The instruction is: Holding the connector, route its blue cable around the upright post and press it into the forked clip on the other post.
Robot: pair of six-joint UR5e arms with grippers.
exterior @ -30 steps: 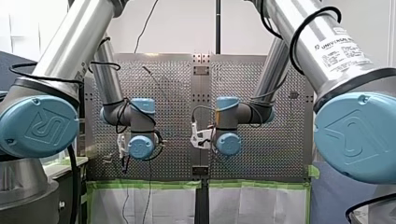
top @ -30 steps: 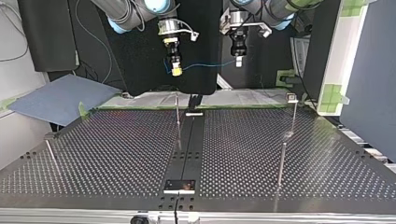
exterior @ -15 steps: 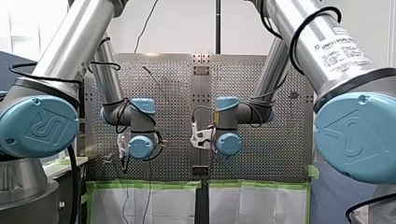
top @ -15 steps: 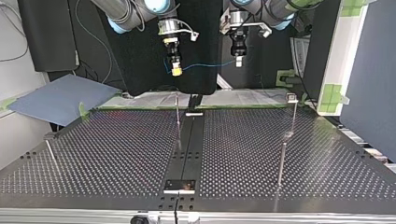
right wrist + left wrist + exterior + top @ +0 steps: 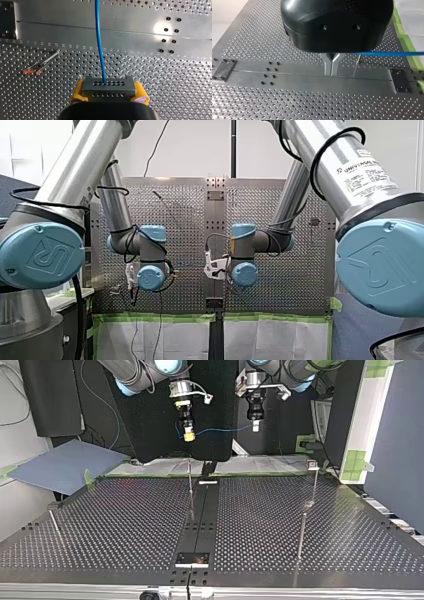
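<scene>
Surface: perforated table [image 5: 125,525], green tape [image 5: 150,317] on edge, blue mat [image 5: 65,465] beside; right gripper [image 5: 188,436] yellow pads [image 5: 78,90] clamped on connector [image 5: 109,86], above table; blue cable [image 5: 99,42] spans to left gripper [image 5: 332,66], metal fingers [image 5: 327,65] together on it.

You can read one label [image 5: 369,171]: white, on the silver upper tube of my right arm [image 5: 320,150] in the front view, printed "UNIVERSAL ROBOTS". The finer lines beneath it are too small for you to make out. The big blue joint cap [image 5: 382,265] below it carries the embossed UR logo, and so does the cap [image 5: 42,256] on my left arm. In the right wrist view, a row of tiny engraved figures [image 5: 75,51] runs along the table's centre rail [image 5: 140,35], passing under the blue cable [image 5: 98,37]; they are illegible.
</scene>
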